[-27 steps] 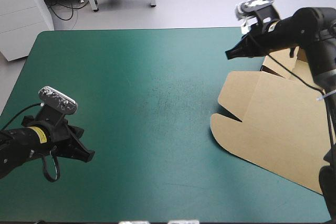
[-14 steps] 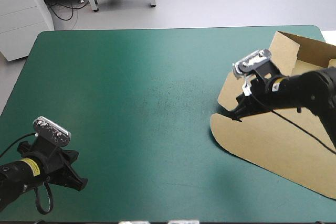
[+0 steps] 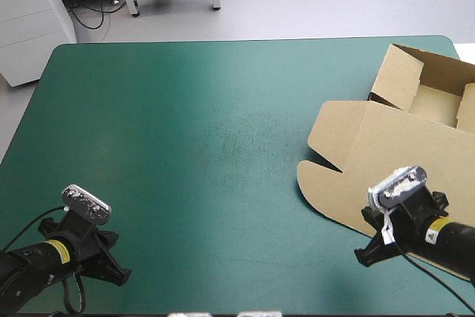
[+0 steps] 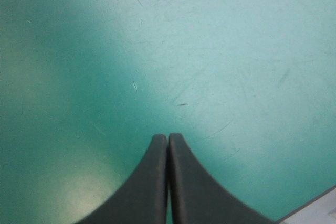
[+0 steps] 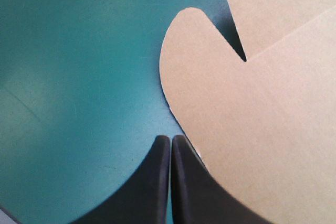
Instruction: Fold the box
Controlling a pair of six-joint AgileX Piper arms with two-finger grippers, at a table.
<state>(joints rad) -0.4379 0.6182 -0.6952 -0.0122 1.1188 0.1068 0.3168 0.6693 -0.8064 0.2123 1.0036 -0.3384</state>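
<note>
Now both are clenched, empty: the right claw (image 5: 170, 139) has the box (image 5: 252, 119) just beside its tips; the left claw (image 4: 168, 136) faces bare desk (image 4: 210, 51).

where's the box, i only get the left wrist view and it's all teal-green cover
Observer: The box lies on the right side of the cover, far from the left gripper.
Operator: how far folded
Observer: Its far walls stand raised; the lid lies flat.
Operator: right gripper
Observer: The right gripper is shut, holding nothing, just off the lid's near edge.
</note>
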